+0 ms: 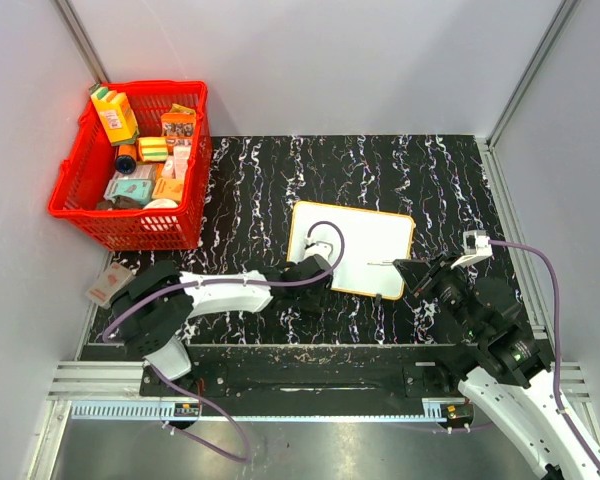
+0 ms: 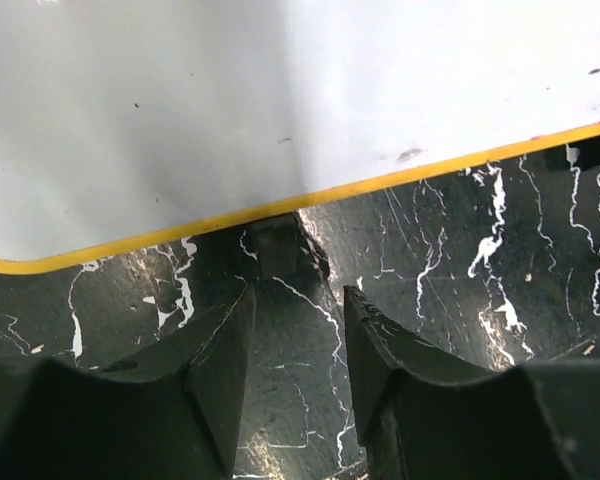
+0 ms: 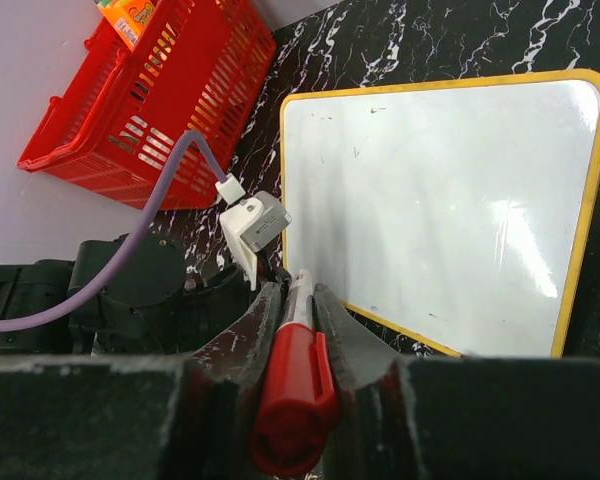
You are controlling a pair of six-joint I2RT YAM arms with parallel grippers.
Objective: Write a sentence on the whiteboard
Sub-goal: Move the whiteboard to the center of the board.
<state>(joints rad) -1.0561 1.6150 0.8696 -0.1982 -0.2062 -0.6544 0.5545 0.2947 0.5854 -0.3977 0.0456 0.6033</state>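
Observation:
The whiteboard (image 1: pixel 365 245) lies flat on the black marbled table, white with a thin yellow rim. It also shows in the left wrist view (image 2: pixel 230 100) and the right wrist view (image 3: pixel 430 190). No sentence shows on it, only a few small specks. My right gripper (image 1: pixel 420 270) (image 3: pixel 298 290) is shut on a red marker (image 3: pixel 295 380), whose tip (image 1: pixel 382 262) reaches over the board's right part. My left gripper (image 1: pixel 305 272) (image 2: pixel 298 300) is open and empty, low over the table, its fingertips just short of the board's near left rim.
A red basket (image 1: pixel 140 228) full of small boxes and packets stands at the far left, also in the right wrist view (image 3: pixel 150 100). A small packet (image 1: pixel 108 284) lies on the table by the left arm. Grey walls close in on three sides.

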